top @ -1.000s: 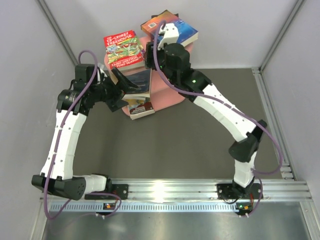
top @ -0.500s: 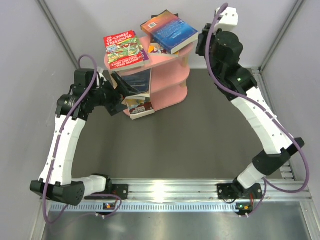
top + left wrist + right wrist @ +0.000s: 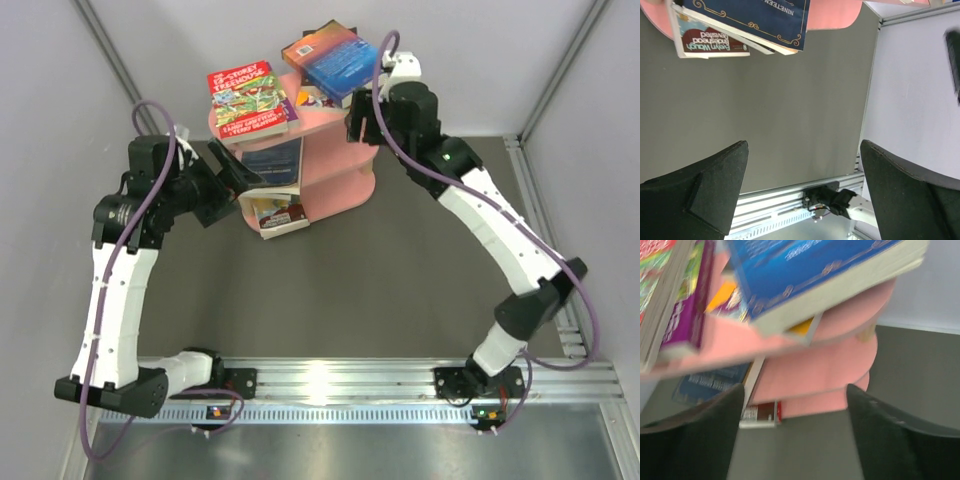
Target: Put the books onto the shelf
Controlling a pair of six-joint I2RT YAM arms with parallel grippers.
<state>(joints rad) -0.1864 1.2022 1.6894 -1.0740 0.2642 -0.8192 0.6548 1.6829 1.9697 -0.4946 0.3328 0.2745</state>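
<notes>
Mostly bright paperbacks point(image 3: 245, 100) on pink 3-tier shelf point(image 3: 345, 188)

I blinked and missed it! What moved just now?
The right arm's fingers left the blue paperback atop the pink three-tier shelf, swung away right, then returned beside it. The left arm's fingers backed off leftward slightly. The books stayed put.

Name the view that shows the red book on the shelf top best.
Top external: the red book lies whole, cover up. Right wrist catches only a blurred edge of it; left wrist misses it.
</notes>
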